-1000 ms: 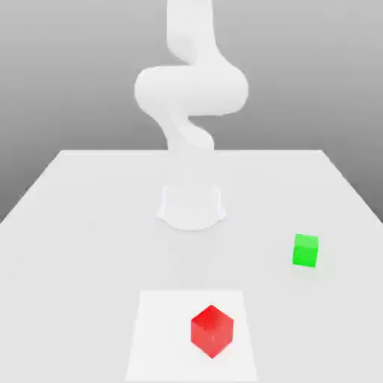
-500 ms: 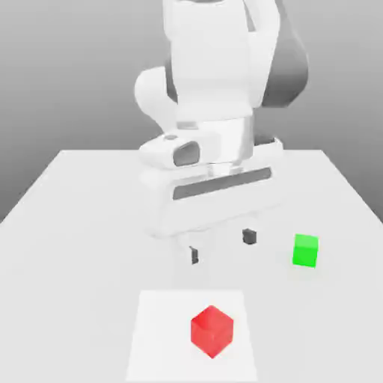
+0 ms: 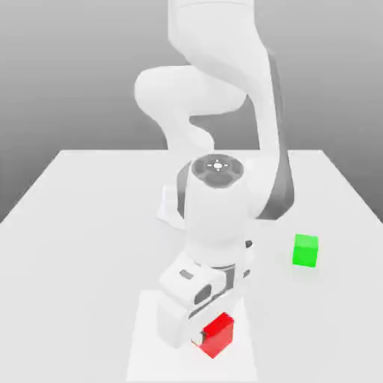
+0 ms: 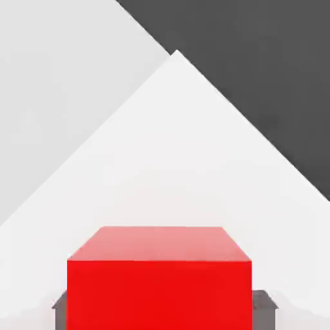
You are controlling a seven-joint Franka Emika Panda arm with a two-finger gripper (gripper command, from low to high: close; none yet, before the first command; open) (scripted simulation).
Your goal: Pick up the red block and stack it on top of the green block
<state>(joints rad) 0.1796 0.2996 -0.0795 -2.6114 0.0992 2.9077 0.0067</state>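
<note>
- Low in the exterior view, just right of centre, the red block (image 3: 218, 334) sits on a pale square mat (image 3: 146, 336) near the bottom edge of the frame, on the white table (image 3: 82, 217).
- Directly over it, the white arm bends down from the upper centre, and its hand covers the block's left side, so only the right part of the cube shows.
- Close up in the hand view, the red block (image 4: 159, 277) takes up the lower centre, with a dark finger pad (image 4: 266, 303) at each lower flank; the gripper (image 4: 161, 309) straddles the cube, which suits a side grasp.
- Whether the fingers already press the block or stand just off it, I cannot tell.
- Over at the exterior view's right, at mid-height, the green block (image 3: 305, 250) rests alone on the table, well apart from the red one, its top free to receive the stack.
</note>
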